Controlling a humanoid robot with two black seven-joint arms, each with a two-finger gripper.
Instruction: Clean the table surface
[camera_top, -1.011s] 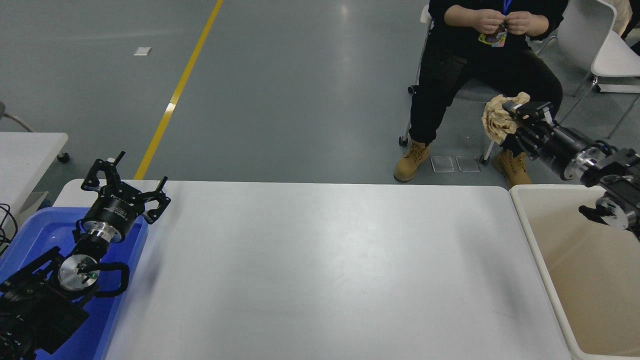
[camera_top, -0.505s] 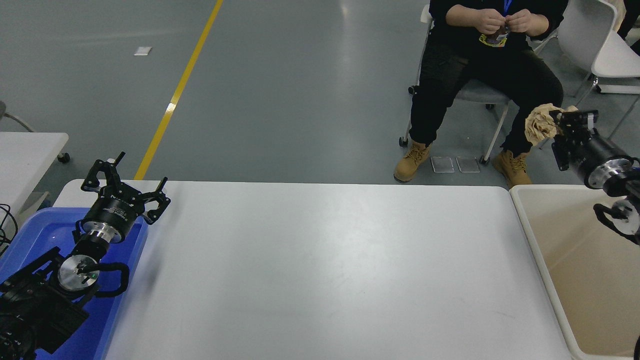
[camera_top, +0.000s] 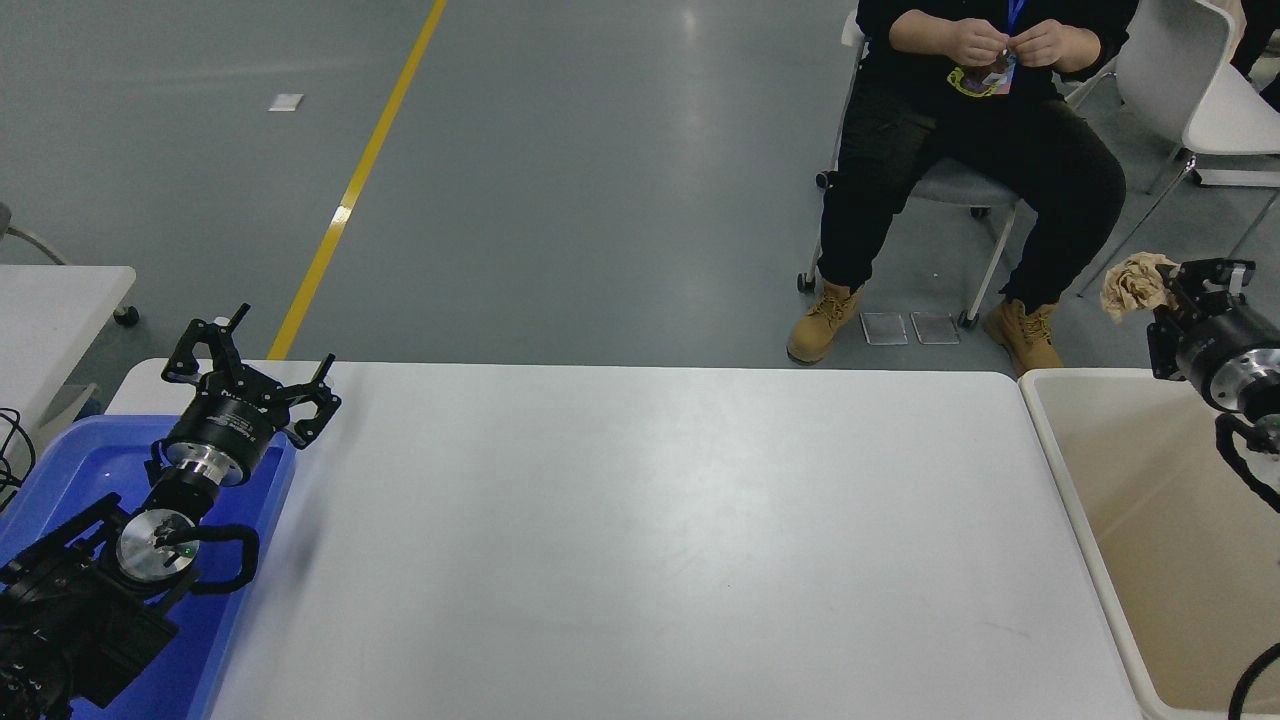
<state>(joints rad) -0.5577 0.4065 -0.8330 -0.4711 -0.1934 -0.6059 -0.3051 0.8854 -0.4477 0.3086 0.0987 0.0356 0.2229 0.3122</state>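
Grey polished concrete floor (camera_top: 600, 150), overhead lights reflecting off it. A yellow floor line (camera_top: 350, 190) runs diagonally from top centre toward the table's far-left corner. A small white scrap (camera_top: 285, 101) lies on the floor left of that line.

The table surface (camera_top: 640, 540) fills the middle of the view: matte white, rounded far corners, faint scuffs. Its long axis runs left-right; far edge is straight across, near edge is cut off by the bottom of the view.

A blue bin (camera_top: 60, 470) touches the table's left end, and a cream tub (camera_top: 1060, 470) sits against its right end. A smaller white table (camera_top: 60, 290) on casters stands at far left, apart from the main one.

The left gripper (camera_top: 262, 360) is parked over the blue bin's far-right corner, fingers spread wide, holding nothing.

The right gripper (camera_top: 1185, 285) comes in at the right edge, above the tub's far rim. Its jaws are clamped on a crumpled brown paper wad (camera_top: 1135, 285), which hangs off the gripper's left side, over the floor just past the tub's far edge.

A person (camera_top: 980, 150) in black clothes and tan boots sits on a chair (camera_top: 950, 185) beyond the table's far right, both hands together at chest level. White chairs (camera_top: 1200, 100) stand behind them at top right. Two small clear rectangular plates (camera_top: 910, 328) lie on the floor between the boots.
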